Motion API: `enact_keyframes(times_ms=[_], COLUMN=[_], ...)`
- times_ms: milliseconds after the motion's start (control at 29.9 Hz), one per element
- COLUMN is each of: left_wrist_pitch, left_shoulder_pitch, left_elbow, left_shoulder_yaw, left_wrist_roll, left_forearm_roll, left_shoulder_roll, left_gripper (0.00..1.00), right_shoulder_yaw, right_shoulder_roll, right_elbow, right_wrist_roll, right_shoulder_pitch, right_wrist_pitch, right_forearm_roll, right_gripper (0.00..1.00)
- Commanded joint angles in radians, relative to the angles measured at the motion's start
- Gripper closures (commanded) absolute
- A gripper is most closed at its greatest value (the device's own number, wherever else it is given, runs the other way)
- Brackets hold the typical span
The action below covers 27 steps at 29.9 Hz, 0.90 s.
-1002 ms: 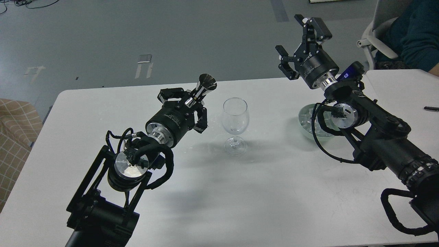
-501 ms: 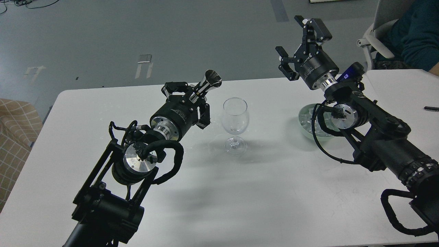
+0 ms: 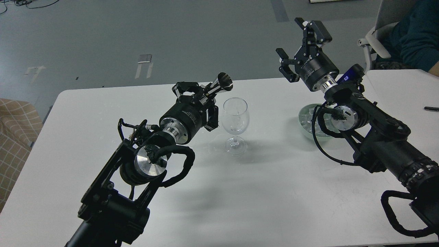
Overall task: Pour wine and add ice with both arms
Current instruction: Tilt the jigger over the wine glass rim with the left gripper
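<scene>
A white tabletop [image 3: 240,192] holds an upright stemmed wine glass [image 3: 234,124] near its middle, with two black robot arms reaching in from either side. The left gripper [image 3: 202,103] is clenched around a shiny metal jigger [image 3: 219,86], tilted with its flared mouth just beside the glass rim; any wine is too clear to make out. The right gripper [image 3: 298,48] is raised above the far edge with its fingers spread apart and nothing between them, while clear ice cubes [image 3: 313,118] sit in a pale green bowl [image 3: 305,128], partly hidden behind that arm.
</scene>
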Motion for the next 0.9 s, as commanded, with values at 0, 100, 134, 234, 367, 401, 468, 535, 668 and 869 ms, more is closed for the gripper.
enact_keyframes(times_ms=[0,100,134,234,367,401,468,535,668,869], left_wrist_pitch=[0.0,0.0,0.0,0.0,0.0,0.0,0.0,0.0,0.0,0.0], left_shoulder_pitch=[0.0,0.002,0.002,0.002,0.003,0.002,0.002,0.002,0.002,0.003], left_elbow=[0.001,0.003,0.006,0.007,0.007,0.007,0.009,0.009,0.009,0.012], left_shoulder_yaw=[0.001,0.003,0.012,0.052,0.069,0.074,0.075,0.077,0.08,0.084], left_wrist_roll=[-0.001,-0.001,-0.001,0.002,0.006,0.006,0.006,0.005,0.005,0.005], left_forearm_roll=[0.028,0.055,0.067,0.109,0.143,0.143,0.144,0.144,0.173,0.23], left_shoulder_roll=[0.0,0.0,0.0,0.0,0.0,0.0,0.0,0.0,0.0,0.0], left_gripper=[1.0,1.0,1.0,1.0,1.0,1.0,1.0,1.0,1.0,1.0], right_shoulder_yaw=[0.0,0.0,0.0,0.0,0.0,0.0,0.0,0.0,0.0,0.0], right_shoulder_roll=[0.0,0.0,0.0,0.0,0.0,0.0,0.0,0.0,0.0,0.002], right_elbow=[0.0,-0.001,-0.001,-0.001,-0.001,-0.001,-0.001,0.0,0.0,0.002], right_wrist_roll=[0.0,0.0,0.0,0.0,0.0,0.0,0.0,0.0,0.0,0.0], right_shoulder_pitch=[0.0,-0.002,-0.003,-0.003,-0.003,-0.003,-0.002,-0.002,-0.003,-0.008], right_wrist_pitch=[0.0,0.0,0.0,0.0,0.0,0.0,0.001,0.0,0.0,0.0], right_forearm_roll=[0.0,0.0,0.0,-0.001,-0.001,-0.001,-0.001,-0.001,-0.001,-0.001], right_gripper=[0.0,0.0,0.0,0.0,0.0,0.0,0.0,0.0,0.0,0.0])
